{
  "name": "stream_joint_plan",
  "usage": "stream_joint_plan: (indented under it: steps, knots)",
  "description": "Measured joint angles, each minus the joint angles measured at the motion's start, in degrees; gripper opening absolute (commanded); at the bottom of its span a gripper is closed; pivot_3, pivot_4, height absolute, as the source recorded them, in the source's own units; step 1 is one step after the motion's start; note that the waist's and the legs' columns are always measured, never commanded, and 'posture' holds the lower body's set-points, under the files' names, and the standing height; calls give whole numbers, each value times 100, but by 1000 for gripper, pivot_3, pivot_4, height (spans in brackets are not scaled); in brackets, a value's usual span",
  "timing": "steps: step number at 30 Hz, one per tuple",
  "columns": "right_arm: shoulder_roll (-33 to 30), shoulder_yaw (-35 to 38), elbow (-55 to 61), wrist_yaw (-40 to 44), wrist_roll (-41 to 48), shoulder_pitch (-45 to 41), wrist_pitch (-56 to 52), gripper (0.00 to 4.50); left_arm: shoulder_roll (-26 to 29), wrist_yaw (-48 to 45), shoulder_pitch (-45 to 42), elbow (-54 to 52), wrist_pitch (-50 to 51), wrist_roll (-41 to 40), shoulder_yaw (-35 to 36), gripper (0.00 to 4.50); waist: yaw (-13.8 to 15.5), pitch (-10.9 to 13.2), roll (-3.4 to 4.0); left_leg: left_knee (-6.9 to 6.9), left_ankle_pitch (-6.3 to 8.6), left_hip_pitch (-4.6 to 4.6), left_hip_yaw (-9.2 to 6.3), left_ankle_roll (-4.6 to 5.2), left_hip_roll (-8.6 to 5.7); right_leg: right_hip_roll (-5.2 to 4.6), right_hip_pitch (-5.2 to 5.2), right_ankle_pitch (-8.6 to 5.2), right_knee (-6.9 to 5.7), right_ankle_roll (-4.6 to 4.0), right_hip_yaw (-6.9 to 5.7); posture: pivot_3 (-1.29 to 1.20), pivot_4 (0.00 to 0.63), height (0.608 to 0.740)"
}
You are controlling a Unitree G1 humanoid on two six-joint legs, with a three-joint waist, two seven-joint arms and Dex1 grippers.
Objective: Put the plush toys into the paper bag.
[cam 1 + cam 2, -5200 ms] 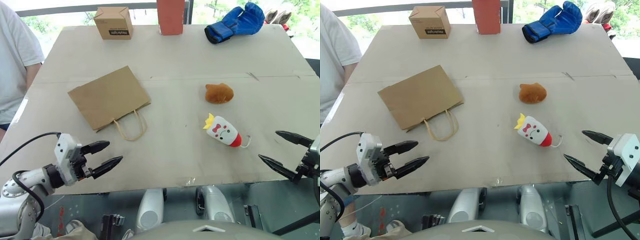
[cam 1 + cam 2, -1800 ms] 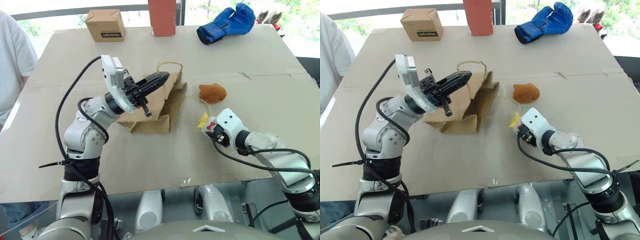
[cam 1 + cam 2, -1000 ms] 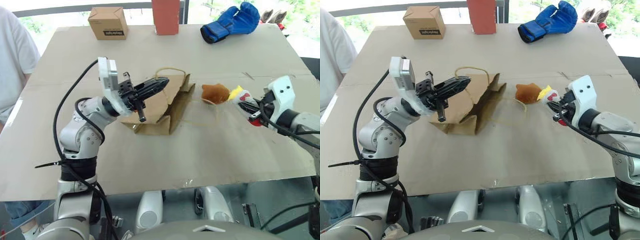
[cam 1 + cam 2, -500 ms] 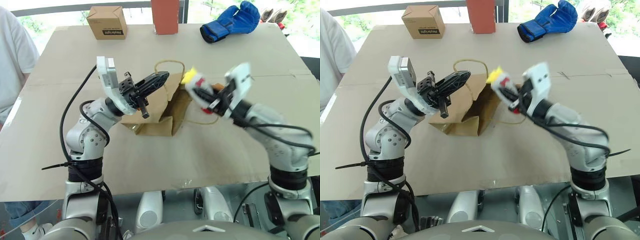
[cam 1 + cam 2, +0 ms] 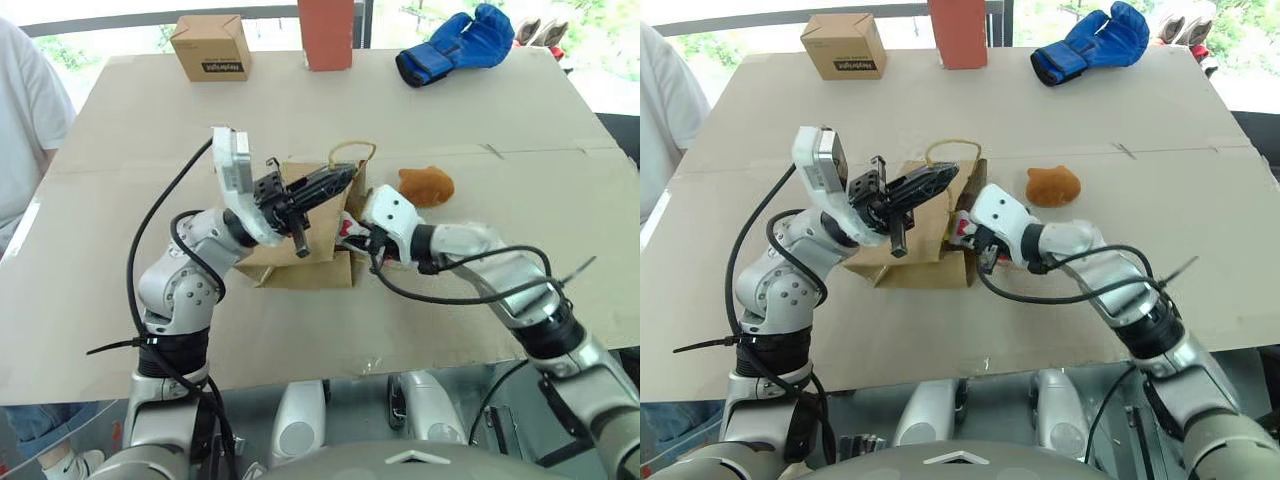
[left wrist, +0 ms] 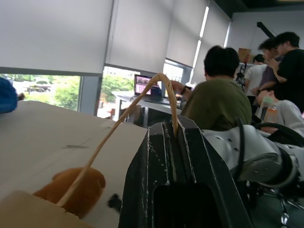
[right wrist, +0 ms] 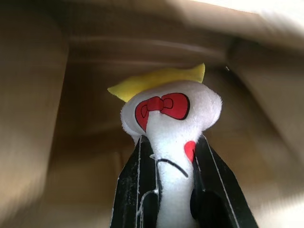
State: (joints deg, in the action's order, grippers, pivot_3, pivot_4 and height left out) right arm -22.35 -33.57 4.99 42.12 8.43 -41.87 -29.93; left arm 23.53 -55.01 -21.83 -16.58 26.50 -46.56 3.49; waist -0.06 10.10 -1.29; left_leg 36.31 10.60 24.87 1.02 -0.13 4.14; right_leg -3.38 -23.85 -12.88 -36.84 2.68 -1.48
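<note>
Two plush toys: the smooth white oblong one [image 7: 168,142], yellow-tufted with a red bow, is pinched by the right gripper [image 7: 171,190] inside the creased kraft paper bag [image 5: 300,262] at mid-desk. The left gripper [image 5: 340,180] pinches one twisted loop handle [image 5: 350,150]. The fuzzy brown lump [image 5: 425,186] lies just beside.

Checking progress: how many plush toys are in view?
2. White plush toy with red bow, in the right gripper at the brown paper bag's mouth; fuzzy brown toy on the table beside it.
</note>
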Motion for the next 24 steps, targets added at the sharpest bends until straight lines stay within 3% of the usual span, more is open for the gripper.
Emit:
stream_joint_plan:
  steps: [2, 6, 15, 24]
  knots:
    - [225, -36, -545, 296, -67, -147, 313, 1143, 22, -67, 78, -12, -72, 50, -14, 0, -8, -1, -1, 0, 0, 2, -4, 0, 5, 6, 0, 11, 0, -8, -1, 0, 150, 714]
    - [367, -8, -1031, 572, -258, -156, 867, 3152, 95, -139, 218, -87, -116, 95, -30, 0, -1, 0, 0, 1, 0, 6, -4, -1, 4, 5, 0, 20, 1, 3, -1, 0, 150, 714]
    - [-322, 1353, 241, 600, 243, 631, 28, 3152, 397, -194, 165, 23, -209, 127, 438, 0, 60, 1, 1, 1, 1, 0, -1, -2, 5, 5, 0, 5, 0, -8, -1, 0, 150, 714]
    - [-659, 3128, 1233, -245, 931, 1079, -1287, 3152, 303, 178, -608, 492, -245, -73, 841, 0, 85, 1, 0, 5, 1, 2, 1, -2, 5, 4, 1, 4, 1, -6, 1, 0, 150, 714]
